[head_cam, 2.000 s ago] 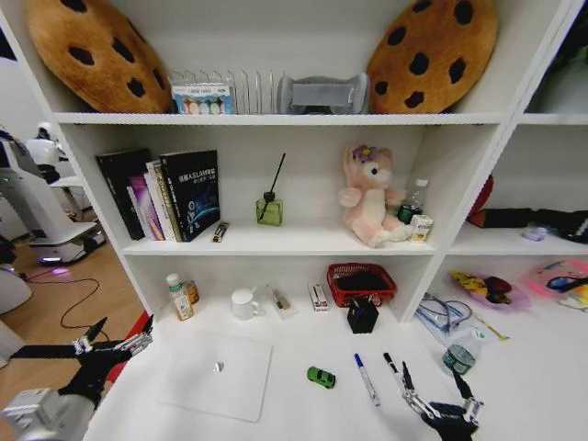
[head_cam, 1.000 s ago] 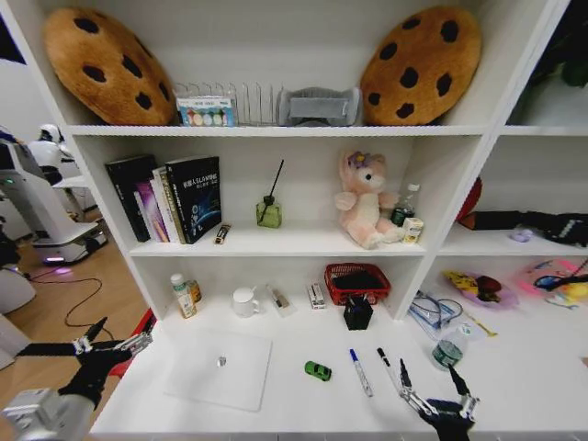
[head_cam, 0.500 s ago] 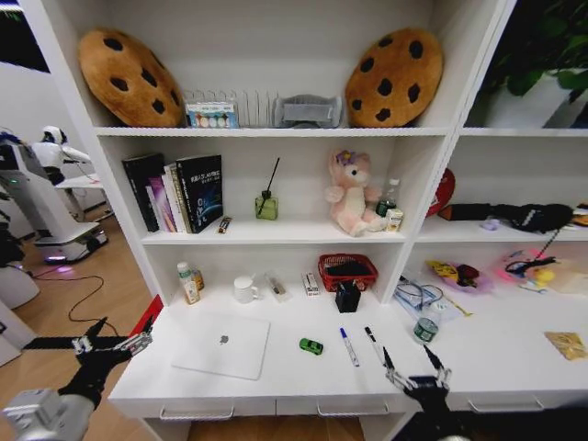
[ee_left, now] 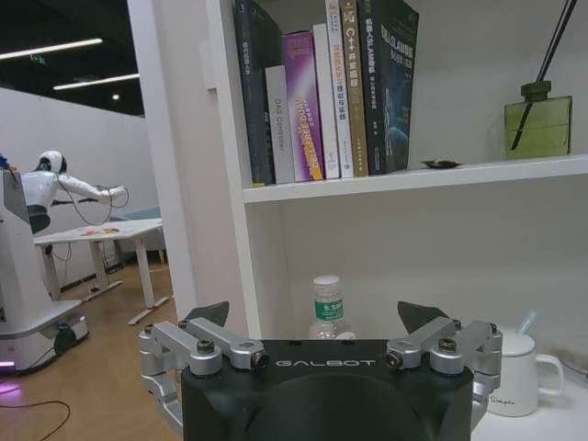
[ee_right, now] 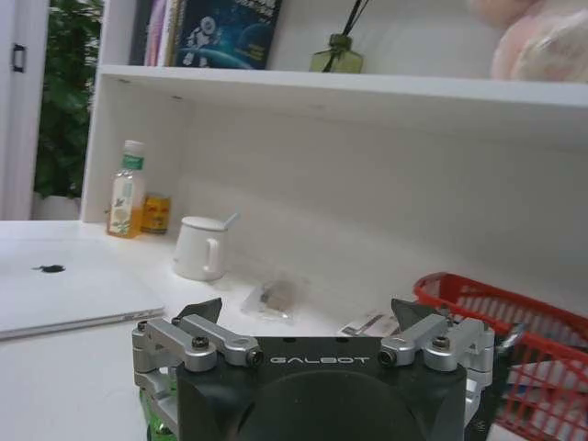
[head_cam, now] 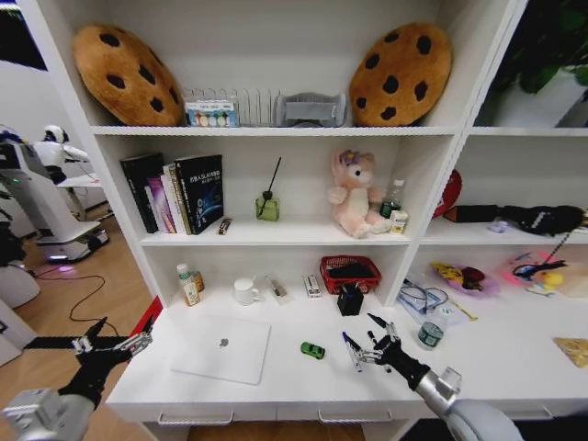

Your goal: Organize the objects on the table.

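On the long white table [head_cam: 276, 384] a thin silver laptop [head_cam: 222, 347] lies closed at the left. A tiny green toy car [head_cam: 312, 350] sits to its right. My right gripper [head_cam: 367, 340] hovers open just past the car, low over the spot where the markers lie; one marker's blue end [head_cam: 347, 347] peeks out beside a finger. The green-labelled clear bottle [head_cam: 430, 333] stands farther right. In the right wrist view the gripper [ee_right: 308, 312] is open, with the laptop [ee_right: 64, 294] off to one side. My left gripper [head_cam: 122, 334] stays open off the table's left end.
At the back of the table stand a bottle of yellowish liquid [head_cam: 188, 285], a white mug [head_cam: 244, 291], a red mesh basket [head_cam: 350, 273] and a black holder [head_cam: 349, 299]. A pink plush bear [head_cam: 356, 193] sits on the shelf above. Another robot [head_cam: 41, 197] stands on the floor at left.
My right arm has reached forward from the table's front edge to above the markers. The head camera has shifted a little. My left arm has not moved.
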You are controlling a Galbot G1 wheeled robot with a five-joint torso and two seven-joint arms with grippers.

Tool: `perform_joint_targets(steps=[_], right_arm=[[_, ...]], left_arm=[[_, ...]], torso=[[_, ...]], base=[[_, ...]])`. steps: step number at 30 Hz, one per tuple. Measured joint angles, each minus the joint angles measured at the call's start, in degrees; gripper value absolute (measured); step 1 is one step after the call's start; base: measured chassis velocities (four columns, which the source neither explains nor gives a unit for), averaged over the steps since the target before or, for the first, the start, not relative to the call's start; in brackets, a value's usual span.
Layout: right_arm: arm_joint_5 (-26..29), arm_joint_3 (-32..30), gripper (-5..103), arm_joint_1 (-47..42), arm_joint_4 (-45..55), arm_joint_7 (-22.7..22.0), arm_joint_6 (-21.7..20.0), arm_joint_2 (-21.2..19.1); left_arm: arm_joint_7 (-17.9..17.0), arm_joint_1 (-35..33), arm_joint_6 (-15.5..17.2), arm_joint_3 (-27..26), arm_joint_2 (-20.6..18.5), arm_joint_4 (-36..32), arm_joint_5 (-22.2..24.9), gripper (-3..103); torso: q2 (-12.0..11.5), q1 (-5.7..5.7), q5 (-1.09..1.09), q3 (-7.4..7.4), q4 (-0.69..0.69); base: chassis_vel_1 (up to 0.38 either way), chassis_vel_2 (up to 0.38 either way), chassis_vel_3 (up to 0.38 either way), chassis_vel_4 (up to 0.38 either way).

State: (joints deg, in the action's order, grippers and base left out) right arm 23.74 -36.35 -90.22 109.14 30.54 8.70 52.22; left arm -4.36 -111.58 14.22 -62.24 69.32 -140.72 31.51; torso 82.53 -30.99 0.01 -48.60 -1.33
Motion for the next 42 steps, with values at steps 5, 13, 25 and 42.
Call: perform_joint_targets(steps=[5,13,25,42], right_arm=[[0.99,7.79,100,6.97,-5.75,7.03,1.24,-2.30],[0.60,18.07,100,14.70,-13.00,8.17,2.78,-2.91],[-3.01,27.20,100,24.53,-23.13,10.28,4.84,-0.45],[-2.99,27.36,44,24.15,-23.76,11.73,5.84,-0.43]], left_arm=[[0.01,0.00,0.00,0.00,0.00,0.00,0.00,100],[0.01,0.00,0.00,0.00,0.00,0.00,0.00,100],[0.01,0.00,-0.01,0.00,0.00,0.00,0.00,100],[0.01,0.00,0.00,0.00,0.00,-0.01,0.00,100]], torso=[[-0.02,0.00,0.00,0.01,0.02],[-0.03,0.01,-0.02,0.02,0.01],[-0.05,0.02,-0.02,0.03,0.01],[-0.05,0.03,-0.01,0.04,0.01]], base=[[0.000,0.000,0.000,0.000],[0.000,0.000,0.000,0.000],[0.000,0.000,0.000,0.000],[0.000,0.000,0.000,0.000]])
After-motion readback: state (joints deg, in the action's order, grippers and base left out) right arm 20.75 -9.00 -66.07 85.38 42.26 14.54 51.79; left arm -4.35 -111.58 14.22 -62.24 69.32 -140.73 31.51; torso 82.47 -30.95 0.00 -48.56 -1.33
